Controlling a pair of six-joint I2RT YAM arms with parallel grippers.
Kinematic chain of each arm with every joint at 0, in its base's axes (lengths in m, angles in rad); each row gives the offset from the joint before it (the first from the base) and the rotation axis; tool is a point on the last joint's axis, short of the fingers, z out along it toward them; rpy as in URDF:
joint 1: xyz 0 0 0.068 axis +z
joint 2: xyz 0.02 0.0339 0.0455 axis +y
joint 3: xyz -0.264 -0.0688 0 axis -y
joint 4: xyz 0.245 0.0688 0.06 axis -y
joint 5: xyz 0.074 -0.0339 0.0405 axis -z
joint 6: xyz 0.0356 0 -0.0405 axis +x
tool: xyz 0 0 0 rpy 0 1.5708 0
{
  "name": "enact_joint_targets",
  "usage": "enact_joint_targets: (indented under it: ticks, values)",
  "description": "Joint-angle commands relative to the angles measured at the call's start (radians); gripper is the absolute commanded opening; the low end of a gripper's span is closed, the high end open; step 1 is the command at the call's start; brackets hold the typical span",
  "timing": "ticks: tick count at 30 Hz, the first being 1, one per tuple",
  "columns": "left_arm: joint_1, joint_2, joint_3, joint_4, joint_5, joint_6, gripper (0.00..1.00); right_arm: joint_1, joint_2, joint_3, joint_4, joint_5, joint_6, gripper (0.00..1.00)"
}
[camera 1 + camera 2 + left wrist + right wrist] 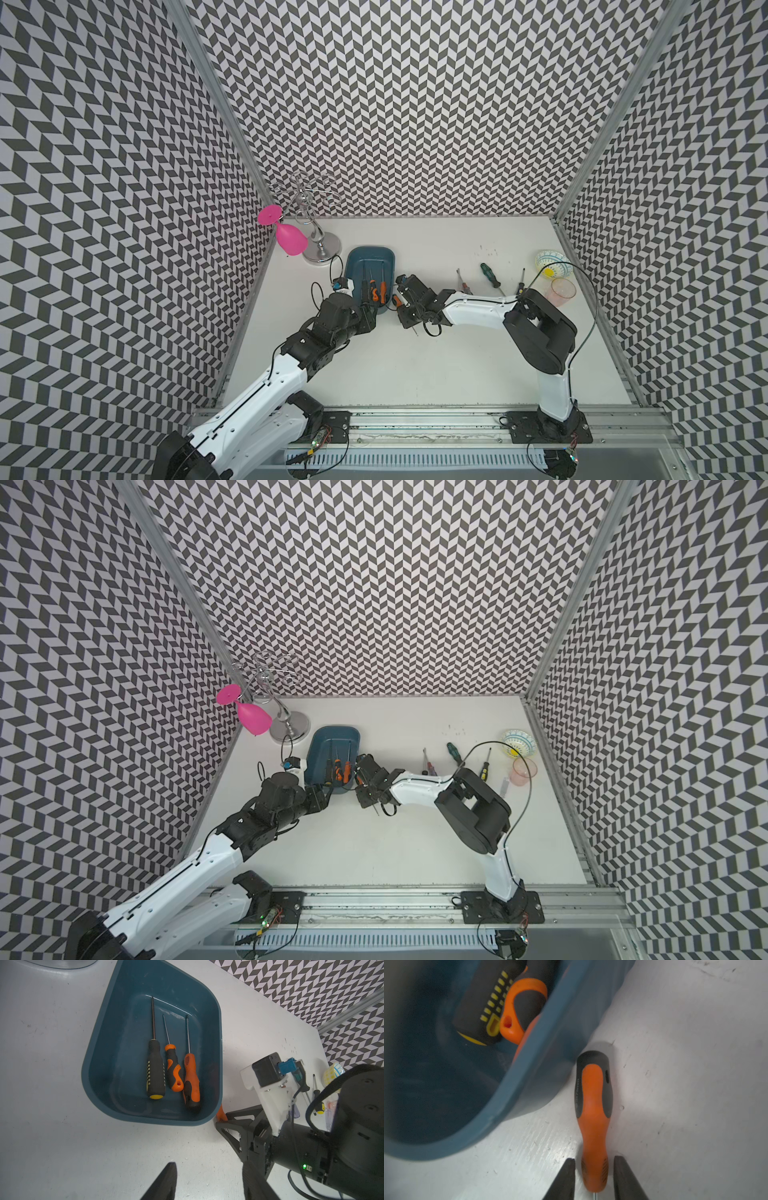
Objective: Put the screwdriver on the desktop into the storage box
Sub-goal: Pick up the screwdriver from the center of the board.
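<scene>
we are seeing the orange-and-black screwdriver [592,1105] lying flat on the desktop [415,365], just outside the near right corner of the storage box [370,254], its butt end pointing at the box wall; the right gripper [593,1165] is straddling the handle's narrow neck, its jaws standing slightly apart with a thin gap showing on each side, so it is pinching nothing; the left gripper [209,1184] is hanging half open over the desktop by the box's near end, holding nothing; inside the box a black-and-yellow screwdriver [155,1072] and two orange-handled screwdrivers [191,1076] are lying side by side, blades pointing away from the arms
</scene>
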Motion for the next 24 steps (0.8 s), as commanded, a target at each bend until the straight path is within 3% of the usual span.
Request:
enact_joint_targets:
  ticks: [1,7,14,24]
  values:
    - [-0.001,-0.011,0.022,-0.019,-0.015,-0.002,0.54,0.005,0.028,-0.005,-0.001,0.033,-0.002,0.26]
    - [0.001,-0.010,0.017,-0.005,0.002,0.002,0.54,0.004,-0.016,-0.058,0.031,0.037,0.004,0.16]
    - [-0.002,-0.001,0.006,0.038,0.052,0.002,0.55,-0.003,-0.115,-0.150,0.089,0.011,0.021,0.14]
    - [-0.026,0.010,-0.013,0.170,0.159,-0.005,0.62,-0.098,-0.356,-0.389,0.282,-0.184,0.090,0.13]
